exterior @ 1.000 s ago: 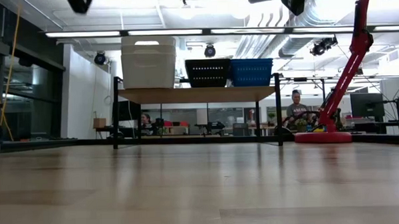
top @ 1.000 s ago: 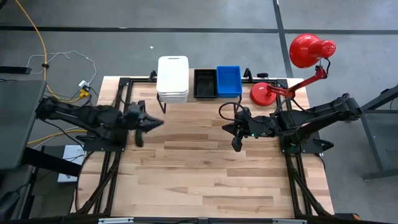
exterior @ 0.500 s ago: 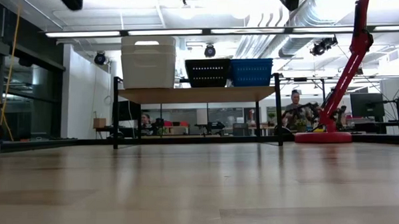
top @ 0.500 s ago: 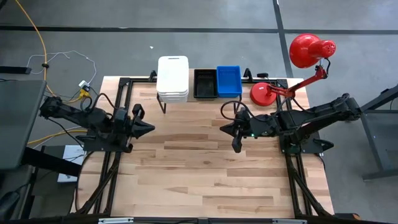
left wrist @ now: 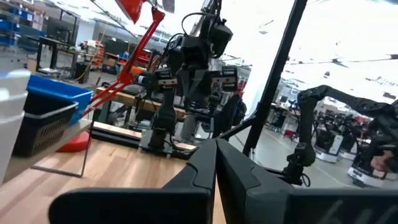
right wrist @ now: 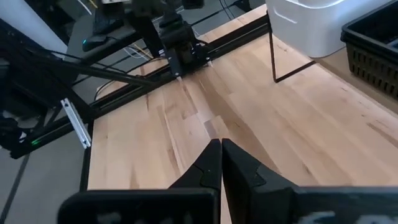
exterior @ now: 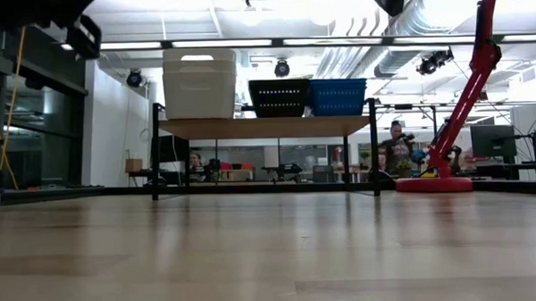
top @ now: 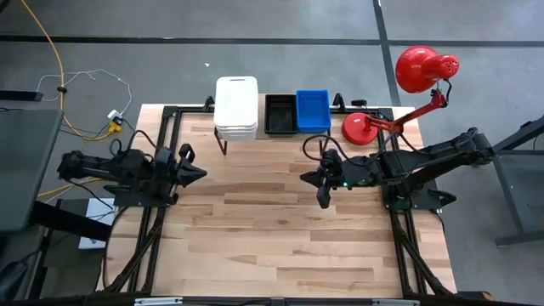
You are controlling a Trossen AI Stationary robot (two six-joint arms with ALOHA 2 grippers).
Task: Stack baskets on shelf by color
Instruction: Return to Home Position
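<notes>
**A:** Where are the baskets?

**B:** All of them are on the shelf (exterior: 263,126), which stands along the far edge of the wooden table (top: 280,246). The white baskets (top: 236,106) are nested in one stack at the shelf's left end, and they are the tallest thing on it. The black basket (top: 280,114) sits in the middle. The blue basket (top: 313,110) is at the right end, pressed against the black one. I cannot tell whether more bins are nested inside the black or the blue.

**A:** And the two arms?

**B:** The left gripper (top: 202,174) hangs over the left side of the table and points right. It is on the near side of the shelf and apart from it. Its wrist view shows the two dark fingers pressed together with nothing between them. The right gripper (top: 304,176) hangs right of the table's middle and points left toward the other arm. It is a little nearer than the shelf's right end. Its fingers are pressed together too, and they hold nothing. The low view shows only parts of the arms along its upper edge, so both are held well above the tabletop.

**A:** Anything else around?

**B:** A red desk lamp (top: 416,68) has its round base on the far right corner, just right of the shelf. In the low view a person (exterior: 396,146) is in the room behind the table.
</notes>
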